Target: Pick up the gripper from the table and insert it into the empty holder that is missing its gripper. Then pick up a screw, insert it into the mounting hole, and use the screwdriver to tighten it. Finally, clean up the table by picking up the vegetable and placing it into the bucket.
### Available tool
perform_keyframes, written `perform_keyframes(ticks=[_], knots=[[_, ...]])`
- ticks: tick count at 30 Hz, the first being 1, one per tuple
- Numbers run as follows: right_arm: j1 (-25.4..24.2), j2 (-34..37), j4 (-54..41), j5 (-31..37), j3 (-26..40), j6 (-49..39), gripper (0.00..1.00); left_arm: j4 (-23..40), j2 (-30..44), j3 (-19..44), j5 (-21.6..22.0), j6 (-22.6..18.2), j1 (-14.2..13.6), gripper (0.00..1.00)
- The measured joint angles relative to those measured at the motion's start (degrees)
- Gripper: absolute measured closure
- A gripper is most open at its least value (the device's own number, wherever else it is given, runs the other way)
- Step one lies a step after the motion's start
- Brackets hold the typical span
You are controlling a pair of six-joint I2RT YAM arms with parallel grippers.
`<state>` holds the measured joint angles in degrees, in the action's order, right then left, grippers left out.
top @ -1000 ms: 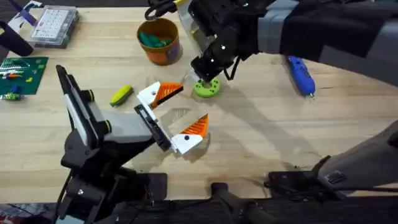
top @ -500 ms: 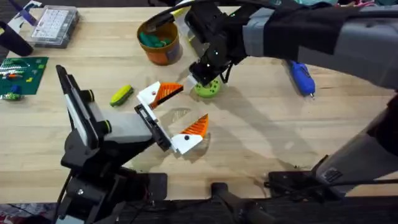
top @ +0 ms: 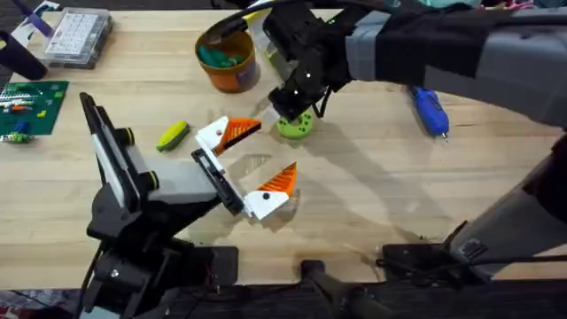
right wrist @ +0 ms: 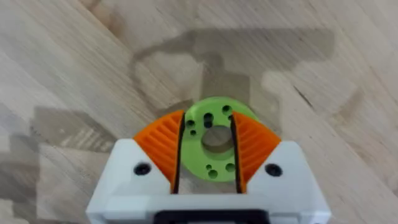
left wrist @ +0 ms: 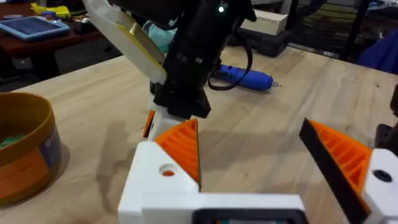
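- Right hand is part open just over a green disc resting on the worktop.
- Left hand hovers wide and empty.
- Screwdriver lies untouched beyond the right hand.
- Vegetable lies just beside the left hand, not yet in the bucket; cleanup remains.

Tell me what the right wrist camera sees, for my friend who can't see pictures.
The right gripper has its two orange ribbed fingers part open over a round green disc with a big middle hole and several small holes. Below it lies a light wooden table crossed by shadows.
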<state>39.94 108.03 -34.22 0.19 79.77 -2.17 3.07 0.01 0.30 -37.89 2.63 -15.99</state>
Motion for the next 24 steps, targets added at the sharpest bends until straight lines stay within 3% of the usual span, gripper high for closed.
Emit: perform_keyframes(ticks=[24], knots=[[0.0, 2.0, 0.5, 0.0, 0.0, 0.0, 0.559, 0.0, 0.0, 0.0, 0.0, 0.0, 0.0, 0.011]])
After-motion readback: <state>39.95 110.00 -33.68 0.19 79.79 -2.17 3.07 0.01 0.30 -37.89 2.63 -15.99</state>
